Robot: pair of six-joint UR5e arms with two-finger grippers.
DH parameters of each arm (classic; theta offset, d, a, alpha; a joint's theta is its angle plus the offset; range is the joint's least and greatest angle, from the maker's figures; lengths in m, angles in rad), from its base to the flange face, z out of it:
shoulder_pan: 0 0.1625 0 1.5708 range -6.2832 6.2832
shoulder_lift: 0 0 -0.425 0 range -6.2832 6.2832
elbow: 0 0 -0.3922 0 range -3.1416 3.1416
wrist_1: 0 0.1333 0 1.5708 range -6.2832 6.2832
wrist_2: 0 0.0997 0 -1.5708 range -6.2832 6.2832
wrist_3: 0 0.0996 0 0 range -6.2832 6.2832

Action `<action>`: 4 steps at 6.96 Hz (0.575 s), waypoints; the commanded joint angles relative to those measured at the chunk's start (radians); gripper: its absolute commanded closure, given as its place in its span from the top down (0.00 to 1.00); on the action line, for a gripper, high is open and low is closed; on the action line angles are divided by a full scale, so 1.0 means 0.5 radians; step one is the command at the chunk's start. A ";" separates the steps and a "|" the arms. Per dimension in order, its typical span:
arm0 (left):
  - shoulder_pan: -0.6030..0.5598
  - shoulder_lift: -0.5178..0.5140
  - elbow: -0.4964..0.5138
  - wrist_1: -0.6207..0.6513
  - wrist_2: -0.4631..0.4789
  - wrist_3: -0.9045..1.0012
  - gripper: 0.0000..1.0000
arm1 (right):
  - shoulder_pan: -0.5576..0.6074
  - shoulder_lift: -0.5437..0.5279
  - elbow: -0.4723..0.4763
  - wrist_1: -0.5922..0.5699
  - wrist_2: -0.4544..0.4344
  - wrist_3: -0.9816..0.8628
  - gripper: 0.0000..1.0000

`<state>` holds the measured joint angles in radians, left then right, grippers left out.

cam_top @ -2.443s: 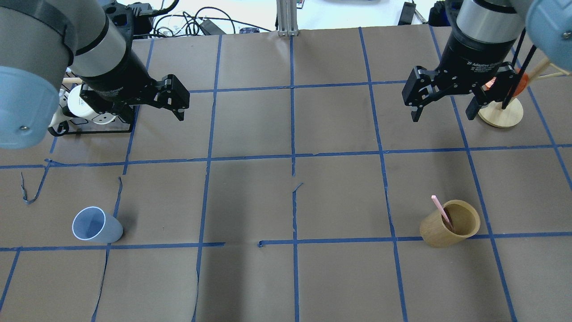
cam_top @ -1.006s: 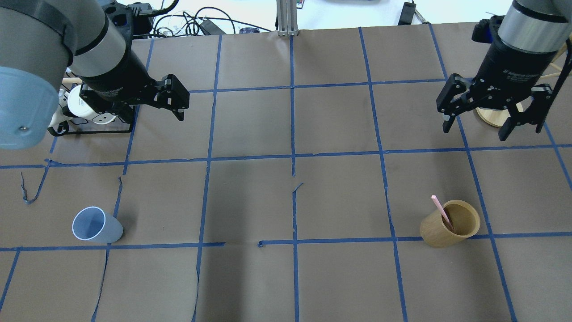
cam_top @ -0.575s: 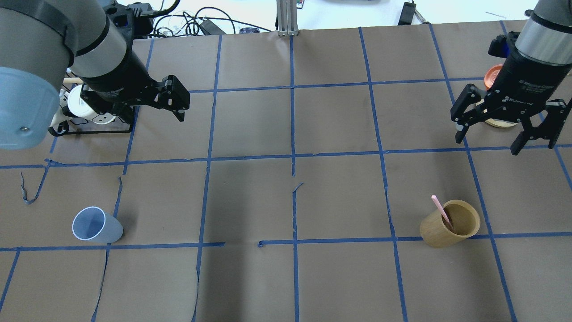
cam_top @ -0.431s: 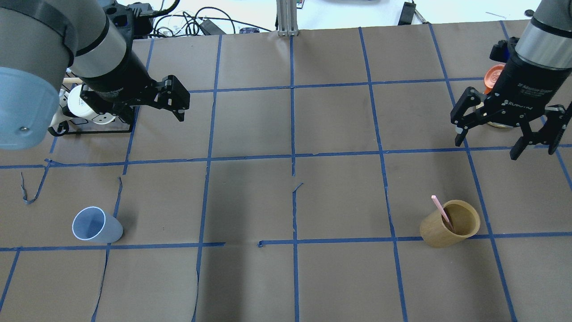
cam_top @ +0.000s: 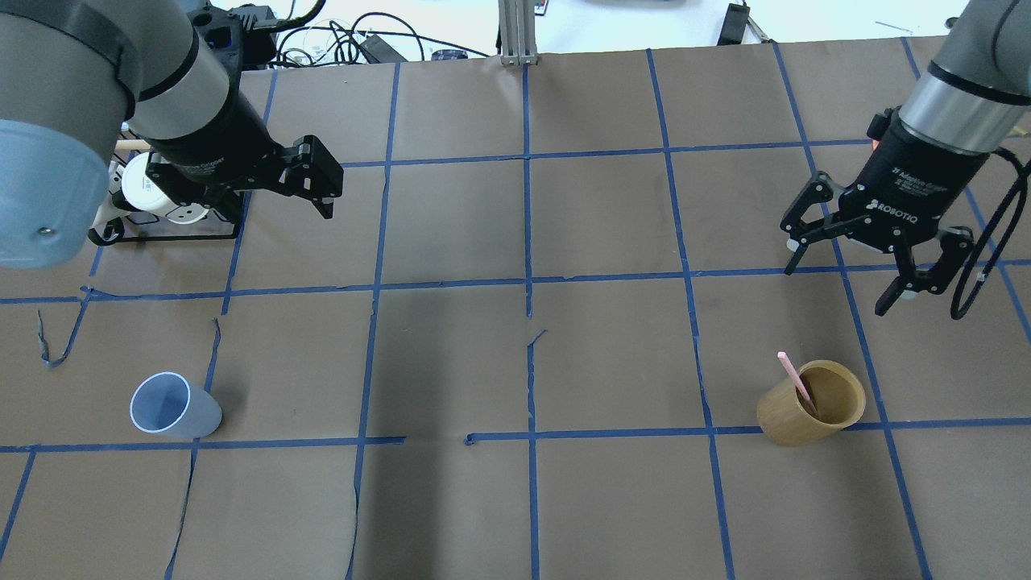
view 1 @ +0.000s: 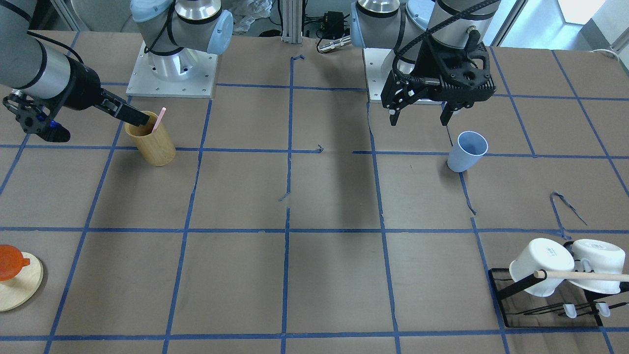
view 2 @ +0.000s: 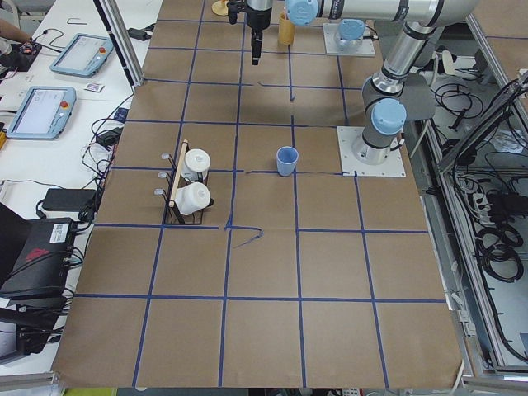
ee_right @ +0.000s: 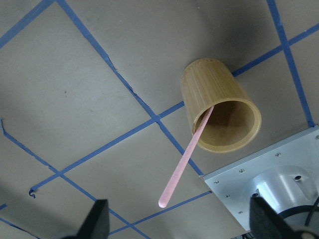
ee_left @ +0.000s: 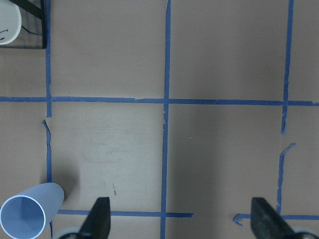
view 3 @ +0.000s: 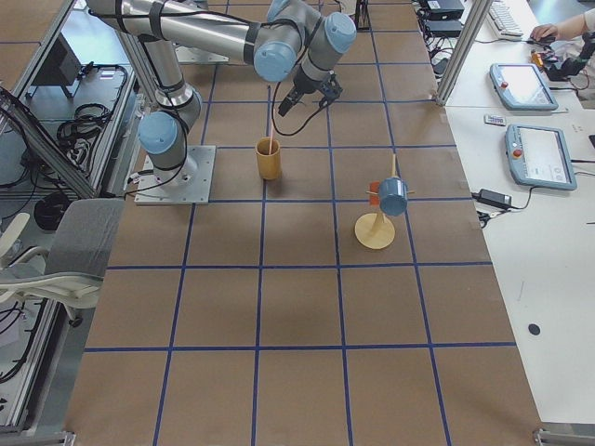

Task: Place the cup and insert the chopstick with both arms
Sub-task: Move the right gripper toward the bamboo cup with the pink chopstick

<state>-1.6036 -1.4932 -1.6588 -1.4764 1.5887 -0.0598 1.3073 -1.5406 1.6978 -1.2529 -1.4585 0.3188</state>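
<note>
I judge the opening reach is in hand: the right claw [cam_top: 838,290], spread wide, hangs near the bamboo holder [cam_top: 805,419] at the overhead view's lower right, where the thin pale-pink chopstick [cam_top: 793,377] leans, tip protruding. Next it must drop and pinch that tip. The left claw [view 1: 418,122], equally wide, hovers apart from the plain tapered light-blue cup [cam_top: 173,405], upright at lower left.

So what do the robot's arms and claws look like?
The left arm and right arm are silver-grey tubes with light blue joint caps. The left end effector and right end effector are black, two-fingered; the right one bears white ROBOTIQ lettering, and a black cable loops beside it.
</note>
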 commanded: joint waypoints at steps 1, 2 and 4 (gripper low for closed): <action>-0.008 0.001 0.001 0.002 0.001 0.000 1.00 | -0.001 0.117 0.157 -0.022 0.027 0.175 1.00; -0.008 0.004 0.001 -0.002 0.001 0.000 1.00 | -0.007 0.181 0.163 -0.022 0.079 0.224 0.87; -0.005 0.007 0.001 -0.008 0.001 0.003 1.00 | -0.013 0.194 0.175 -0.016 0.079 0.234 0.84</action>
<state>-1.6072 -1.4909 -1.6582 -1.4784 1.5892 -0.0595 1.3022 -1.4528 1.7796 -1.2623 -1.4223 0.4284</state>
